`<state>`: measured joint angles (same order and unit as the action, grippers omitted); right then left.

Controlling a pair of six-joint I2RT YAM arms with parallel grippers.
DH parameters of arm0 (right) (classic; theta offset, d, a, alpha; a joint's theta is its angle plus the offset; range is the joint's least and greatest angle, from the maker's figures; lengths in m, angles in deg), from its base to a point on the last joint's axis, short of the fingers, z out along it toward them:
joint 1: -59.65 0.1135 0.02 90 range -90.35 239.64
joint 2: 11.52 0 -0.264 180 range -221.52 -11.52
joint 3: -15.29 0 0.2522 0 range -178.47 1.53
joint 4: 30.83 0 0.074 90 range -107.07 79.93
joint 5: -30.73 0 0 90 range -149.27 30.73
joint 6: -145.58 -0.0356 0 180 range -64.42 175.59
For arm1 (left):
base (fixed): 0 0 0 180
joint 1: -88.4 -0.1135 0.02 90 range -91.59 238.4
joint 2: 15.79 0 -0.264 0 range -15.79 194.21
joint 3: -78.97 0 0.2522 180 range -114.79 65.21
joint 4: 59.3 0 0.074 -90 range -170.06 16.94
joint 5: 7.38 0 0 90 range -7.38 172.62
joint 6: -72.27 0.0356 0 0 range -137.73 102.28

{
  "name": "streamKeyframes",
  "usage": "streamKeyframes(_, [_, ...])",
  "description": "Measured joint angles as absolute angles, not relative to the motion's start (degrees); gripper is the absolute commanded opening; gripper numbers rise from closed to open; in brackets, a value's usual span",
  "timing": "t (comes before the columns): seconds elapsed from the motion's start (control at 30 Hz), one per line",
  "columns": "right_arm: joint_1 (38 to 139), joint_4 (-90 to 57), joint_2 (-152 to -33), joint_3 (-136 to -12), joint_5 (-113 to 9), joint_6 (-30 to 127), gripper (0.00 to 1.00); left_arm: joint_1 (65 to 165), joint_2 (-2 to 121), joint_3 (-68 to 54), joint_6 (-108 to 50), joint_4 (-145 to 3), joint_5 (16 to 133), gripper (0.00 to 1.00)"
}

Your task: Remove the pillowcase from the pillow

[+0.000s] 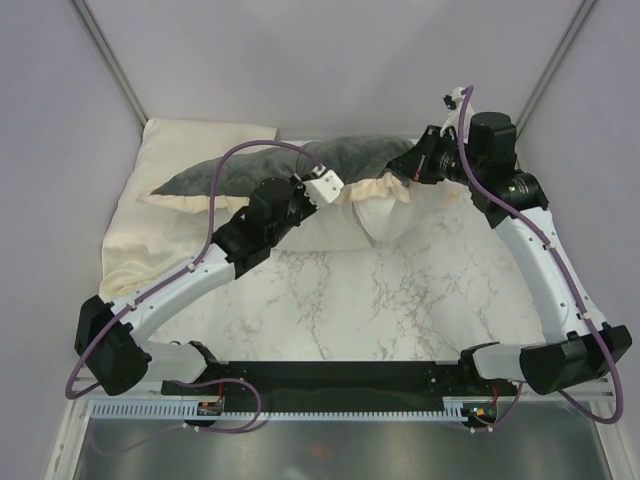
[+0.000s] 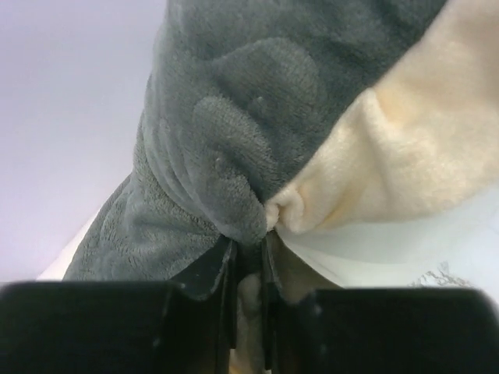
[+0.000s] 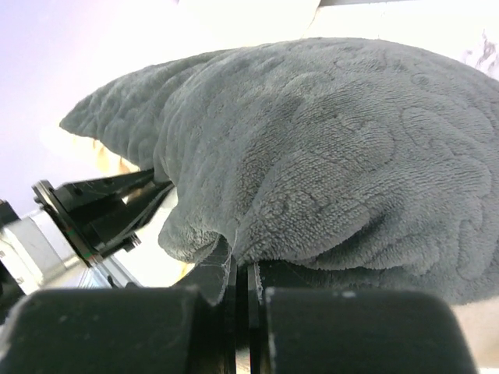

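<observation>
The pillowcase (image 1: 290, 165) is dark grey with a cream frill (image 1: 375, 190) and is held up, stretched between both grippers at the back of the table. My left gripper (image 1: 328, 186) is shut on its lower edge, with grey fabric (image 2: 234, 140) and frill (image 2: 405, 148) bunched between the fingers (image 2: 249, 253). My right gripper (image 1: 412, 168) is shut on the grey fabric (image 3: 327, 156) at the right end, pinching a fold (image 3: 242, 269). The off-white pillow (image 1: 345, 232) sticks out below the frill and rests on the table; it also shows in the left wrist view (image 2: 405, 249).
A flat pale-yellow cloth (image 1: 165, 205) lies at the back left, partly under the pillowcase. The marble table top (image 1: 370, 310) lies in front. The enclosure walls (image 1: 320, 60) stand close behind. The left arm's links (image 3: 93, 210) show in the right wrist view.
</observation>
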<state>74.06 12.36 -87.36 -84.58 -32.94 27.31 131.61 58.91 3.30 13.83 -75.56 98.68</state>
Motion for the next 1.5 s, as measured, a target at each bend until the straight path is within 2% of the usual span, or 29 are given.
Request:
streamKeyframes(0.03, [74.06, 12.56, -87.05, -84.12, -32.77, 27.33, 0.00, 131.50, 58.84, 2.66, 13.80, -76.68, 97.93, 0.05])
streamKeyframes(0.07, [74.06, 12.95, -86.68, -83.68, -32.66, 27.44, 0.00, 131.32, 58.75, 1.63, 13.41, -78.58, 96.93, 0.03])
streamKeyframes(0.3, [75.20, 18.31, -81.21, -82.13, -31.76, 29.72, 0.00, 130.16, 58.51, -13.47, 10.50, -101.18, 86.61, 0.02])
streamKeyframes(0.6, [76.05, 22.29, -72.08, -78.50, -29.90, 30.85, 0.00, 129.77, 60.87, -30.34, 5.98, -120.39, 73.78, 0.02])
streamKeyframes(0.83, [76.14, 21.85, -75.88, -69.39, -41.64, 32.76, 0.00, 129.77, 73.88, -41.45, 4.69, -123.34, 70.39, 0.02])
streamKeyframes(1.1, [75.90, 10.99, -84.25, -64.89, -55.37, 33.13, 0.01, 129.73, 93.59, -53.18, 4.56, -121.40, 72.73, 0.02])
streamKeyframes(1.13, [75.90, 10.05, -84.95, -64.91, -56.42, 33.26, 0.11, 129.59, 95.41, -54.69, 4.56, -120.98, 73.39, 0.02])
streamKeyframes(1.2, [75.85, 8.74, -86.79, -65.56, -58.25, 33.39, 0.25, 129.20, 98.16, -57.49, 4.56, -120.30, 74.11, 0.02])
streamKeyframes(1.23, [75.85, 8.21, -87.68, -66.11, -59.21, 33.48, 0.45, 129.00, 99.21, -58.73, 4.56, -119.82, 74.57, 0.02])
streamKeyframes(1.3, [75.85, 7.62, -89.17, -67.55, -61.23, 34.07, 0.69, 128.65, 101.22, -61.23, 4.56, -118.99, 75.57, 0.02])
streamKeyframes(1.37, [75.81, 7.99, -89.78, -69.72, -63.80, 35.51, 0.77, 128.46, 102.93, -62.97, 4.54, -117.81, 76.99, 0.02])
streamKeyframes(1.4, [75.76, 8.32, -89.80, -70.61, -64.83, 35.90, 0.84, 128.39, 103.58, -63.35, 4.47, -117.13, 77.71, 0.02])
streamKeyframes(1.5, [75.76, 9.78, -89.08, -73.69, -68.07, 37.54, 0.87, 128.26, 105.11, -63.56, 4.32, -114.97, 79.44, 0.02])
